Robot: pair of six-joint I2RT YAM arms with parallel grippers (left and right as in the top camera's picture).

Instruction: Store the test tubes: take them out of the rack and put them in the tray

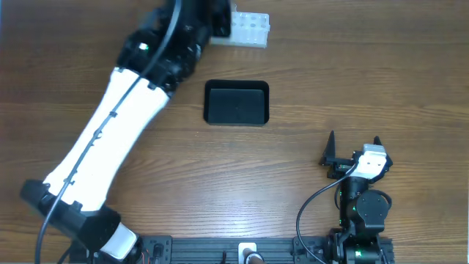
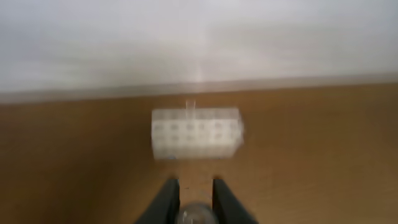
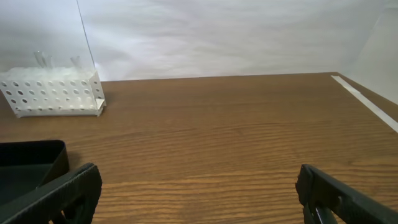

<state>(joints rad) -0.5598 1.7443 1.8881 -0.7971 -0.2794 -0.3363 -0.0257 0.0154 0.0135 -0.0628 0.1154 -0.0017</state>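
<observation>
The left gripper (image 2: 196, 190) hangs high up, well away from the rack (image 2: 197, 132); whether it grips anything I cannot tell; test tubes (image 3: 41, 59) stand in the rack; the tray (image 1: 209, 103) lies near the rack; the right gripper (image 3: 199, 202) rests spread, well apart from it; draw each tube straight up, clear of its hole, before swinging.

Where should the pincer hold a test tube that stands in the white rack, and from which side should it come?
I would grip the test tube by its bare top end, which sticks up above the rack. Come straight down from above, because it stands upright and the rack covers the rest.
</observation>
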